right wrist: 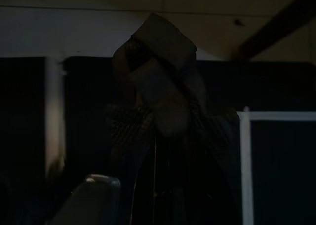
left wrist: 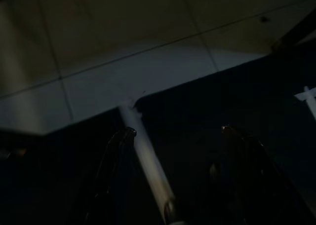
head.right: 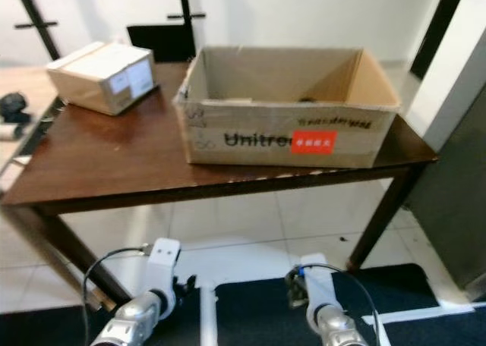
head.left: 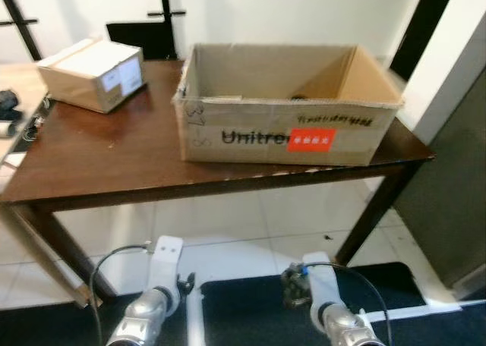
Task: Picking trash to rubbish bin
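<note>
Both arms low, hanging in front of the body above a dark mat (head.left: 250, 308) with white lines on the pale tiled floor (head.left: 228, 224). Left gripper (left wrist: 180, 136) pointed down at the mat, its 2 black fingers (left wrist: 116, 156) spread well apart, nothing between them, just a white line of the mat running under the gap. Right gripper (right wrist: 158, 121) also down low, in shade, clamped around a crumpled wad of trash (right wrist: 160, 67); seen from the head as a small grey-brown lump (head.left: 293, 284) at the tip of the right arm. Wad sitting right in the grip, bulging out past the fingertips, its upper part a folded pale flap. Dim wrist picture, so finger edges hard to make out, yet the wad clearly pinched between them.

Ahead, a dark brown wooden table (head.left: 114, 164). On it, toward the right, a big open cardboard box (head.left: 288, 111) with "Unitree" lettering and a red label on its front wall, flaps up, something small and dark near the back inside, too blurred to tell. On the far left corner, a smaller sealed carton (head.left: 93, 73) with white labels. Trash well below the table top and short of the box, near the table's front edge.
</note>
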Controlling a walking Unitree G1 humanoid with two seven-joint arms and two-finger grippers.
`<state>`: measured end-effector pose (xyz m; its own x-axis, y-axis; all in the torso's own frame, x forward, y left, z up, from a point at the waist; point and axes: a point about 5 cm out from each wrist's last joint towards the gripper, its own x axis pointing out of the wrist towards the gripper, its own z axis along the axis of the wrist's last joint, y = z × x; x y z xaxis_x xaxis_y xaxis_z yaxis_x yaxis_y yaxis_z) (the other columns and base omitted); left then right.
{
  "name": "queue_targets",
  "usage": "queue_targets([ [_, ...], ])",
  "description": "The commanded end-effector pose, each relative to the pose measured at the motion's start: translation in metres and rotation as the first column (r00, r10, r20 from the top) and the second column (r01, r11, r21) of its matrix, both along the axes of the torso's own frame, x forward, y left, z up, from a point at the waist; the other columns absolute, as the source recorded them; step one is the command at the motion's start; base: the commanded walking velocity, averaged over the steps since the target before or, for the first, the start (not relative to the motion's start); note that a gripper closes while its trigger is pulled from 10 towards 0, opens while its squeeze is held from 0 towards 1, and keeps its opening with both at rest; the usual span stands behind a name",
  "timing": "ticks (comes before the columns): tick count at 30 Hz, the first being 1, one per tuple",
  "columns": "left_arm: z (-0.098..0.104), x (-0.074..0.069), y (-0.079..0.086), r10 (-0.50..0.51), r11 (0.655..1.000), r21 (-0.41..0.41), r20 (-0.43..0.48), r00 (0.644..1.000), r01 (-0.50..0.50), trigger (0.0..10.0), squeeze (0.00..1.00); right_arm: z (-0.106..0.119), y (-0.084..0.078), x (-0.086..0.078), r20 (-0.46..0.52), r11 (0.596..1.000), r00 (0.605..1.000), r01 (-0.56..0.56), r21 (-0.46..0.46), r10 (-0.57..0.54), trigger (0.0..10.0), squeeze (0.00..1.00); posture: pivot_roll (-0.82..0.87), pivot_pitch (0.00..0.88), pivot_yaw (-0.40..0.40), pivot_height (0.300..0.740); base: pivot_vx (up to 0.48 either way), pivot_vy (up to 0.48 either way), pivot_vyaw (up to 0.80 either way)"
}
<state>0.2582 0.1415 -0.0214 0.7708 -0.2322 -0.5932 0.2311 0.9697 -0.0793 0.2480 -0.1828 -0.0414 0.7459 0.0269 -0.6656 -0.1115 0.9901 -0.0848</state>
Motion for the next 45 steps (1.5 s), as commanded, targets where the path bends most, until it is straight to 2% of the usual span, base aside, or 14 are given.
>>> queue_targets([
  [1,-0.006,-0.006,0.005,0.005,1.000,0.020,-0.026,1.000,-0.004,10.0,0.00,-0.006,0.006,-0.006,-0.028,1.000,1.000,-0.004,0.015,0.005,10.0,0.00,-0.04,0.086,0.025,0.740,0.341,0.000,0.00],
  [20,-0.005,-0.007,0.004,0.011,0.999,0.031,0.003,1.000,-0.011,10.0,0.00,-0.006,0.009,-0.007,-0.031,0.999,0.999,-0.037,0.017,0.038,10.0,0.00,-0.04,0.069,0.024,0.740,0.051,0.000,0.00],
  [29,-0.003,-0.003,0.009,0.060,0.997,0.057,0.020,0.998,-0.061,10.0,0.00,-0.005,0.011,-0.006,-0.028,0.998,0.998,-0.055,0.023,0.056,10.0,0.00,-0.04,0.071,0.023,0.740,0.000,-0.427,0.00],
  [32,-0.003,-0.002,0.013,0.103,0.993,0.059,0.020,0.994,-0.104,10.0,0.00,-0.005,0.011,-0.005,-0.028,0.998,0.998,-0.059,0.023,0.060,10.0,0.00,-0.04,0.073,0.024,0.740,0.000,0.000,0.00],
  [37,-0.001,-0.001,0.017,0.110,0.989,0.092,0.044,0.993,-0.114,10.0,0.00,-0.004,0.011,-0.005,-0.026,0.997,0.997,-0.070,0.021,0.071,10.0,0.00,-0.04,0.076,0.025,0.740,0.000,0.000,0.00],
  [38,0.003,0.003,0.020,0.129,0.986,0.094,0.093,0.987,-0.138,10.0,0.00,-0.002,0.013,-0.002,-0.015,0.994,0.994,-0.111,0.022,0.112,10.0,0.00,-0.04,0.077,0.023,0.740,0.000,0.000,0.00],
  [39,0.003,0.003,0.020,0.129,0.986,0.094,0.093,0.987,-0.138,10.0,0.00,-0.002,0.013,-0.002,-0.015,0.994,0.994,-0.111,0.022,0.112,10.0,0.00,-0.04,0.077,0.023,0.740,0.000,0.000,0.00],
  [40,0.008,0.006,0.020,0.127,0.988,0.067,0.132,0.983,-0.137,10.0,0.00,0.003,0.017,0.003,0.001,0.984,0.984,-0.178,0.026,0.178,10.0,0.00,-0.04,0.077,0.023,0.740,0.000,0.000,0.00],
  [43,0.010,0.007,0.020,0.124,0.989,0.061,0.139,0.982,-0.134,10.0,0.00,0.004,0.017,0.004,0.004,0.981,0.981,-0.193,0.027,0.193,10.0,0.00,-0.04,0.077,0.023,0.740,0.000,0.000,0.00],
  [44,0.011,0.006,0.016,0.011,0.997,0.069,0.143,0.990,-0.021,10.0,0.00,0.011,0.018,0.011,0.009,0.966,0.968,-0.252,0.051,0.252,10.0,0.00,-0.05,0.078,0.026,0.740,0.000,0.000,0.00],
  [45,0.016,0.004,0.017,-0.185,0.970,0.186,0.155,0.970,0.155,10.0,0.00,0.018,0.016,0.017,0.008,0.945,0.948,-0.319,0.070,0.320,10.0,0.00,-0.05,0.078,0.026,0.740,0.000,0.000,0.00],
])
